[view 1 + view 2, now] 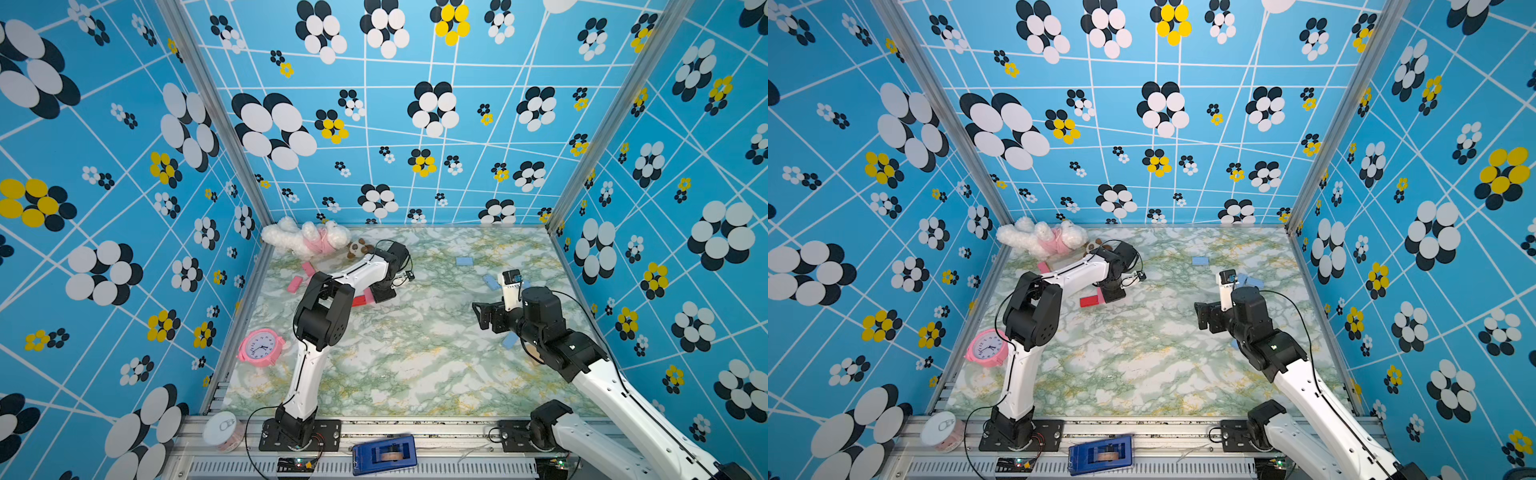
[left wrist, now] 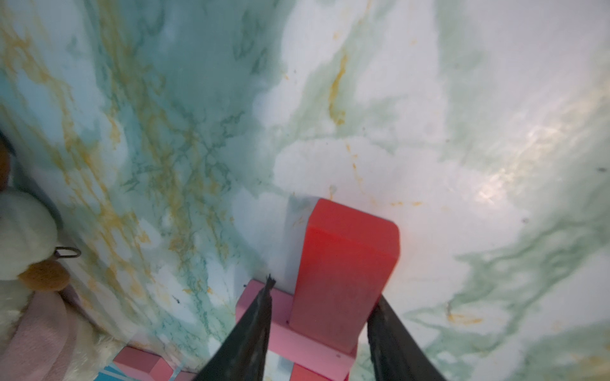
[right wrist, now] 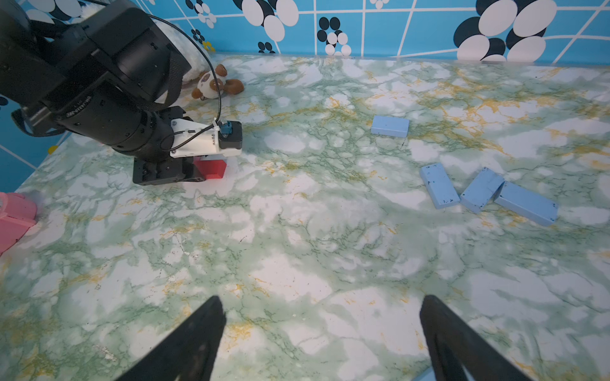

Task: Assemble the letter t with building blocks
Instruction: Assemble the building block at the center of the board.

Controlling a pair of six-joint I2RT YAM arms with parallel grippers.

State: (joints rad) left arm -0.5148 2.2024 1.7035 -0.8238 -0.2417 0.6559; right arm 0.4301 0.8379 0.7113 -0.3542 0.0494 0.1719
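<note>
Table middle open; light blue blocks clutter right; plush toy, clock left.

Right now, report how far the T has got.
Done: a red block lies crosswise against a pink block, a first joint. In hand: the left gripper straddles that red block, one finger clear of it, so it seems ungripped. Left: the blue blocks and spare pink blocks lie scattered; the right gripper hangs open, empty.

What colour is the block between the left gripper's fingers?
The block is red; see left wrist view.
</note>
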